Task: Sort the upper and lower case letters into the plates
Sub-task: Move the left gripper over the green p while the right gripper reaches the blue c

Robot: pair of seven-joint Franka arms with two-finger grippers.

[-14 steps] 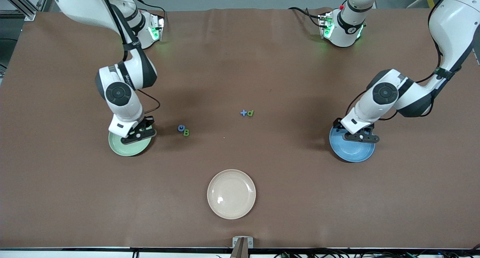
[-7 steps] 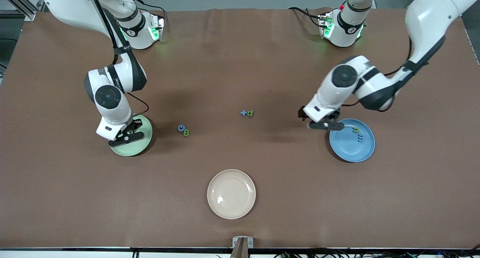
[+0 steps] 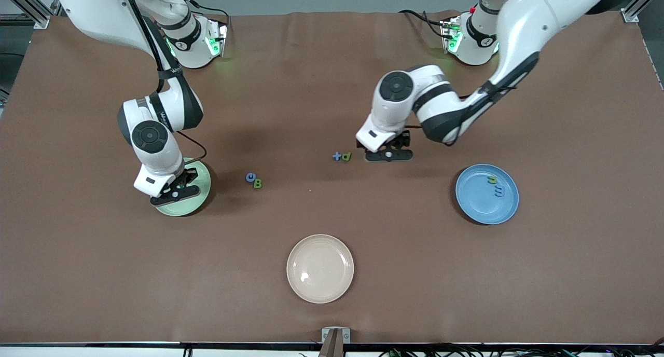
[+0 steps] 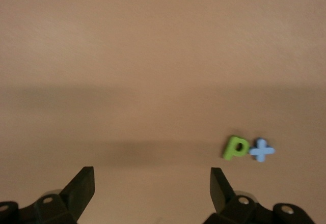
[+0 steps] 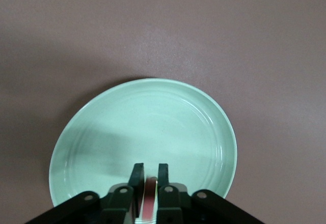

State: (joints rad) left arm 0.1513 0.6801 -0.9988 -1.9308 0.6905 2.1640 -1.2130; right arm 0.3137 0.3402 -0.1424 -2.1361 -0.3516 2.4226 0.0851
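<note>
The right gripper hung over the pale green plate, fingers nearly closed around a red letter. The left gripper, spread wide and empty, hovered beside the green letter and blue letter mid-table.

We see robotics lab: two arm bases bolted at edge of brown-covered table, aluminium frame struts at corner, cables trailing along front edge.

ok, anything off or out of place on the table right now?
Nothing stands out. All three plates sit flat, and the blue plate holds two letters. The right gripper pinches a red piece over the green plate; nothing is spilled or damaged.
</note>
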